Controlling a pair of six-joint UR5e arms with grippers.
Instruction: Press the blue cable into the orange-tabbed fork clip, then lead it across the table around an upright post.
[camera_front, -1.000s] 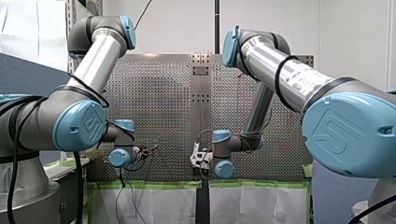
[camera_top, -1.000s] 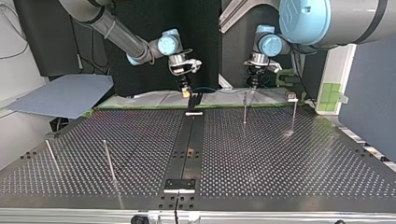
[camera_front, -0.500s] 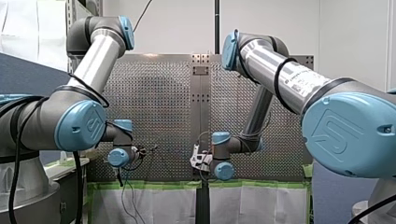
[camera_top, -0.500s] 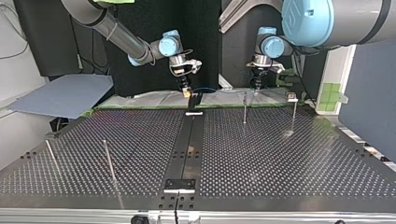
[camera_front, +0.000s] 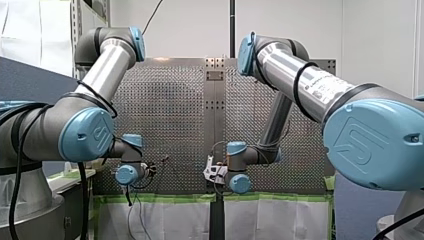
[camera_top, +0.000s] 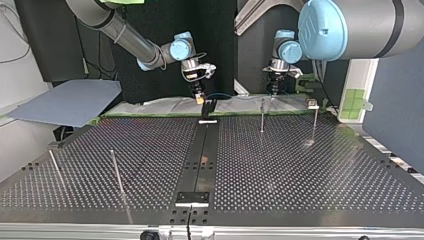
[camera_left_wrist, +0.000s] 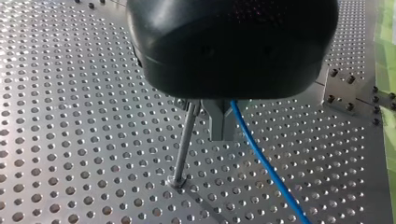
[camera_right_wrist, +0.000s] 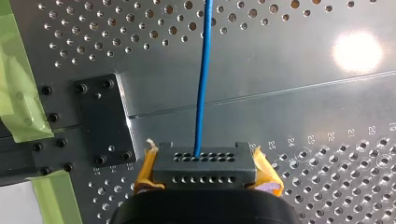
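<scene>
Blue cable (camera_right_wrist: 203, 70) pinched by yellow-padded right gripper (camera_right_wrist: 196, 157) and black left gripper (camera_left_wrist: 223, 126); slim metal post (camera_left_wrist: 184, 149) mid-frame beside it, not rounded yet.

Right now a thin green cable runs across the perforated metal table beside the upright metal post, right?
Not quite: the thin cable is blue, not green. The left wrist view shows it running across the perforated metal table beside the upright metal post.
</scene>
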